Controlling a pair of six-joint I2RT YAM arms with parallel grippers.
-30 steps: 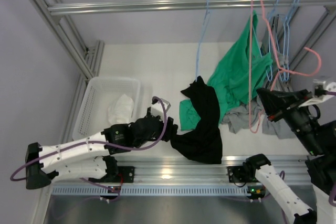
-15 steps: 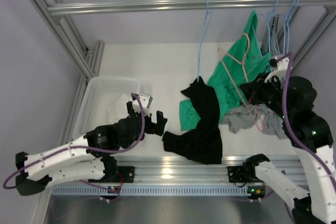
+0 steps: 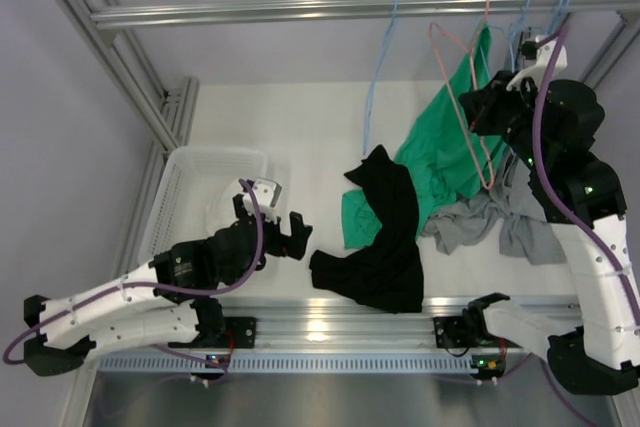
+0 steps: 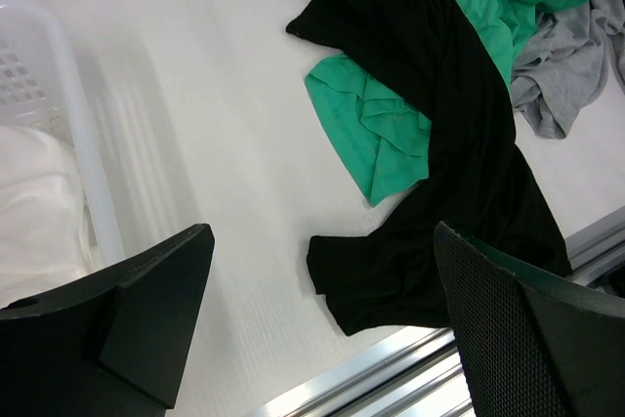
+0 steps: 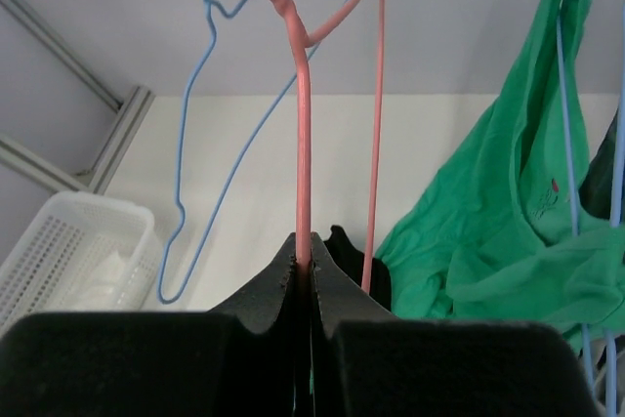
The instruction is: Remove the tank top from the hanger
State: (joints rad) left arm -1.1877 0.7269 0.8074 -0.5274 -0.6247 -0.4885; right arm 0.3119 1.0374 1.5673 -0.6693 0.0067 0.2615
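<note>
The black tank top (image 3: 385, 237) lies crumpled on the white table, off any hanger; it also shows in the left wrist view (image 4: 459, 144). My left gripper (image 3: 283, 222) is open and empty, just left of the top's lower edge, with its jaws wide apart (image 4: 322, 251). My right gripper (image 3: 478, 112) is shut on a bare pink hanger (image 3: 460, 67), held high with its hook near the rail (image 3: 300, 12). In the right wrist view the pads (image 5: 327, 275) pinch the pink wire (image 5: 304, 144).
A green garment (image 3: 450, 147) hangs from blue hangers on the rail and drapes onto the table. A grey garment (image 3: 500, 222) lies beside it. An empty blue hanger (image 3: 375, 77) hangs mid-rail. A white basket (image 3: 180, 187) holding white cloth stands at the left.
My right gripper has moved the pink hanger across toward the rail. My left gripper has let go of the black top and pulled back left, open.
</note>
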